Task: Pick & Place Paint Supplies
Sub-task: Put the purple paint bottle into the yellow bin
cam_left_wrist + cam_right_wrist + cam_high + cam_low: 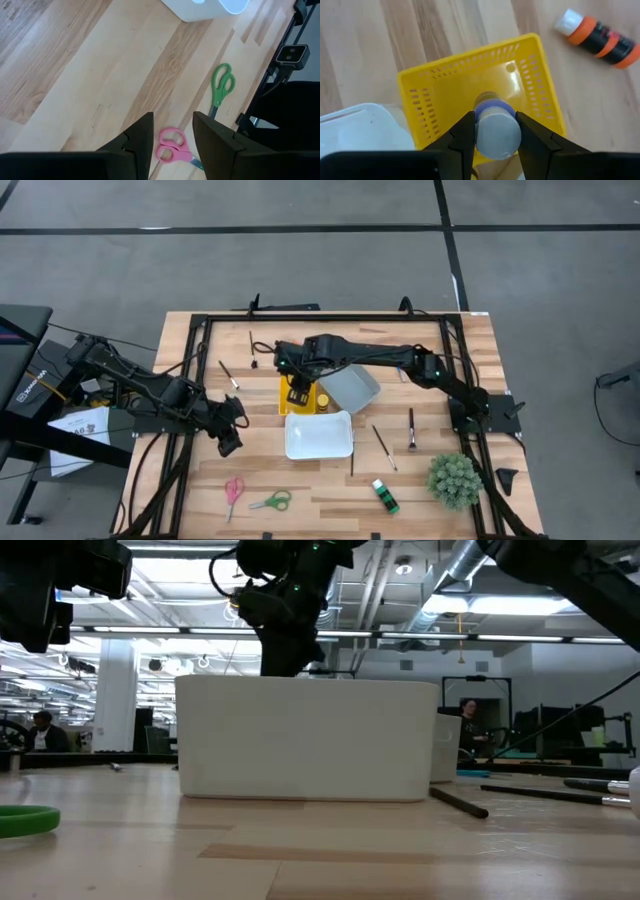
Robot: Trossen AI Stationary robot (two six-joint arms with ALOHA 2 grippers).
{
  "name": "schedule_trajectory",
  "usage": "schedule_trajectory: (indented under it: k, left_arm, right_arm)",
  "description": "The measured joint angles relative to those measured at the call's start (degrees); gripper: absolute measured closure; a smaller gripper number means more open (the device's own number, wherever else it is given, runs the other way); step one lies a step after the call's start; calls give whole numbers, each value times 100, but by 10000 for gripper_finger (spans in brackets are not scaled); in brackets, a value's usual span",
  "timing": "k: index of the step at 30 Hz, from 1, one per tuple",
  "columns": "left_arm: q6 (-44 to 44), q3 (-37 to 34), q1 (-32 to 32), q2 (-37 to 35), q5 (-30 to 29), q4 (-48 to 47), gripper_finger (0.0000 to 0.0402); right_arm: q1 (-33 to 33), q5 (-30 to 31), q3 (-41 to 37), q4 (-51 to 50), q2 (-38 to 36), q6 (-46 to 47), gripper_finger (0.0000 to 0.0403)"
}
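My right gripper (494, 117) is shut on a purple paint bottle (493, 131), directly over a yellow slotted basket (470, 80) near the table's middle (284, 408). An orange paint bottle (597, 37) lies on its side on the wood beside the basket. My left gripper (172, 117) hangs partly open above the pink scissors (172, 146), which lie flat at the near left (233, 490). Green scissors (222, 85) lie flat to the right of them. A green paint bottle (385, 495) lies near the front edge. Thin brushes (411, 428) lie scattered on the table. My right gripper pinches the purple bottle by its two sides (476, 131) between the two fingers. The fingers point steeply down from above and the bottle lies along them, seen end-on. It hangs clear of the yellow basket, its far end with the purple band (492, 106) pointing down into it.
A white tray (318, 448) stands just nearside of the basket and fills the low view (310, 740). A tilted pale grey container (352, 385) sits to the basket's right. A fuzzy green plant (455, 478) stands at the near right corner. A black frame (300, 318) rims the table.
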Motion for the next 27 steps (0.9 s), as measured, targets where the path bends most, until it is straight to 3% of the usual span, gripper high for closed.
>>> schedule_trajectory:
  k: [10,27]
  left_arm:
    - [-2,0,0,0,-102,2,271]
    - [-17,0,0,0,-280,4,271]
  right_arm:
    - [27,213,2,11,-4,-127,295]
    - [-28,198,-92,149,-7,-1281,295]
